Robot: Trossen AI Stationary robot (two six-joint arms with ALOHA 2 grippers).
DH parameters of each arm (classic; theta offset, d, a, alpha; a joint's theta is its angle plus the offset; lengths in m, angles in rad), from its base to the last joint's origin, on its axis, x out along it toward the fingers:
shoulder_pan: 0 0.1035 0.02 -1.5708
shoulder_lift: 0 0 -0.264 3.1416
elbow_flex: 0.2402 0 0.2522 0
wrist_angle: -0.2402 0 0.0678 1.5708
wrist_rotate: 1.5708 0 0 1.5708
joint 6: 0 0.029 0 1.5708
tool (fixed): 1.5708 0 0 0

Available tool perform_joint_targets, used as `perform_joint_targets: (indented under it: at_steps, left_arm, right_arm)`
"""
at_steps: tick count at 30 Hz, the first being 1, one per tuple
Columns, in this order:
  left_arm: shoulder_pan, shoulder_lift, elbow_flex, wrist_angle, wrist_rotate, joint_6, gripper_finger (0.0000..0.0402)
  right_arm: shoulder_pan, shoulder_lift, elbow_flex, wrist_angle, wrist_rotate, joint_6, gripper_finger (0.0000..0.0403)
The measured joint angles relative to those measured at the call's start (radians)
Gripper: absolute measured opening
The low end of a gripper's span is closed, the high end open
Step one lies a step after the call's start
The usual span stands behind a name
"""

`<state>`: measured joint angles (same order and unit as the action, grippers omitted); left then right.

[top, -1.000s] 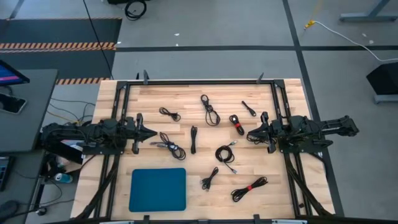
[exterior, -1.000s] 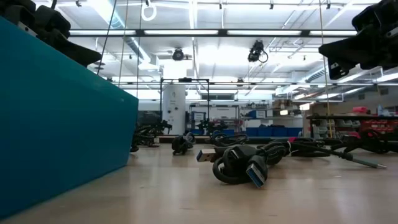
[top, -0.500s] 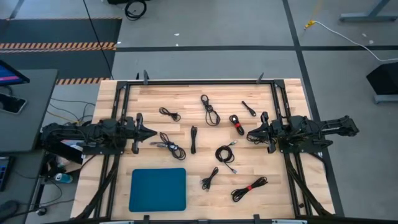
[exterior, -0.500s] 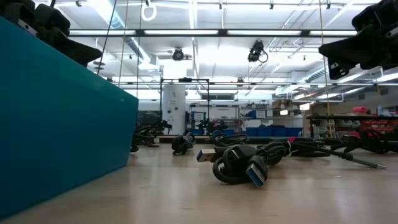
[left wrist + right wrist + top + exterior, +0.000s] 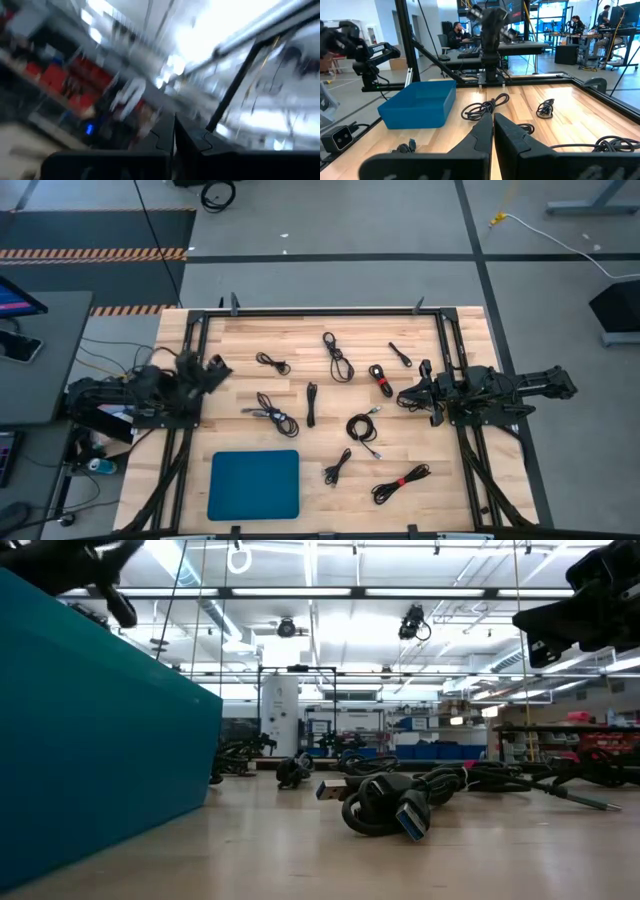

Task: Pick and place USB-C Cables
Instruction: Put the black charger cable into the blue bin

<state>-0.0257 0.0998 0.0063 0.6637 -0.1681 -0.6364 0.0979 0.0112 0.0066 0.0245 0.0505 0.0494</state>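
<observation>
Left tool (image 5: pixel 214 367) and right tool (image 5: pixel 402 396) closed, raised.

I find no text, label, brand, number or sign I can read: none on the table (image 5: pixel 440 470), tray (image 5: pixel 254 484) or cables (image 5: pixel 361 427).

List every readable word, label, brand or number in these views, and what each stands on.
None can be read.
White label on the black bar in the right wrist view: too small to read.
Blue rectangular tray, light wooden table, black cables: no text visible.
</observation>
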Motion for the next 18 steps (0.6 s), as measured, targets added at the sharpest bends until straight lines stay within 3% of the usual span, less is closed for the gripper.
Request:
perform_joint_targets:
  at_steps: [5, 11, 18]
  left_arm:
    - [0.0, 0.0, 0.0, 0.057, -0.005, 0.081, 0.002]
    - [0.0, 0.0, 0.0, 0.055, -0.016, 0.089, 0.002]
    - [0.0, 0.0, 0.0, 0.056, -0.046, 0.125, 0.002]
  right_arm:
    - [0.0, 0.0, 0.0, 0.028, 0.0, 0.0, 0.0023]
    - [0.0, 0.0, 0.0, 0.231, 0.005, 0.0, 0.0023]
    - [-0.001, 0.0, 0.0, 0.42, 0.105, 0.067, 0.0023]
